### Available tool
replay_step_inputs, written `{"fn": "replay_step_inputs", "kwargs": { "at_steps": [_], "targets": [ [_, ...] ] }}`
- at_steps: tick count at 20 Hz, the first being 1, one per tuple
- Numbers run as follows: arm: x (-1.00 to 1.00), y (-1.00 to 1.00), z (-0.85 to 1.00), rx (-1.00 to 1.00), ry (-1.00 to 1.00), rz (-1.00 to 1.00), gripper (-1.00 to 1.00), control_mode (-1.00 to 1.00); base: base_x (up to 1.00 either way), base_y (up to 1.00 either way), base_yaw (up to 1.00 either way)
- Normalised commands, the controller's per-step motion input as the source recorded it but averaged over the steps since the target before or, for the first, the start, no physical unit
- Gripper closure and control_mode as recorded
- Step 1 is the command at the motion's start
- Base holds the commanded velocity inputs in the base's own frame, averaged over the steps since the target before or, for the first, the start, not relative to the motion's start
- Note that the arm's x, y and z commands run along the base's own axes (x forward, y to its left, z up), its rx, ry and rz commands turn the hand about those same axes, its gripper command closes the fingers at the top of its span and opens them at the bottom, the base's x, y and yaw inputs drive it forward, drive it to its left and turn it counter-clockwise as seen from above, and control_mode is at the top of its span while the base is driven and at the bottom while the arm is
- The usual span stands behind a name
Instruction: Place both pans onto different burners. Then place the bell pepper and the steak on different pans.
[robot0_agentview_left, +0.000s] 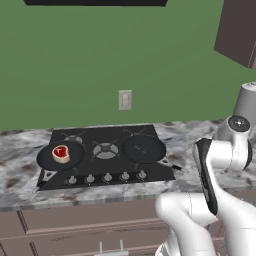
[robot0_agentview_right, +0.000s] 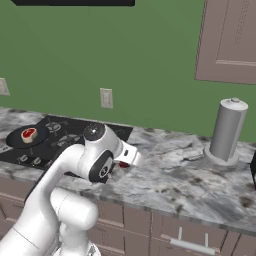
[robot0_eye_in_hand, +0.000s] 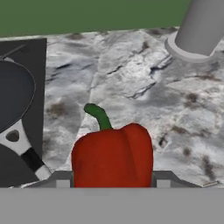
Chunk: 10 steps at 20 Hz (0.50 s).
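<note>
Green wall backs a grey marbled stone counter holding a black glass cooktop with silver knobs. On its left front burner sits a round black frying pan carrying the small raw red steak; a second, empty black pan rests on the right burner. In the hand view, the gripper stands half open with a glossy red bell pepper, green-stemmed, squarely between its finger tips, apparently clasped, above the counter just right of the cooktop. A grey cylindrical canister stands well apart.
</note>
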Motion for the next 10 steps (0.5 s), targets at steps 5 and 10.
{"fn": "replay_step_inputs", "kwargs": {
  "at_steps": [5, 10],
  "targets": [
    [0.00, 0.78, 0.22, 0.02, 0.00, 0.10, 1.00, -1.00, 0.00, 0.00, 0.00],
    [0.13, 0.66, 0.21, 0.01, 0.00, 0.09, 1.00, -1.00, 0.00, 0.00, 0.00]
  ]
}}
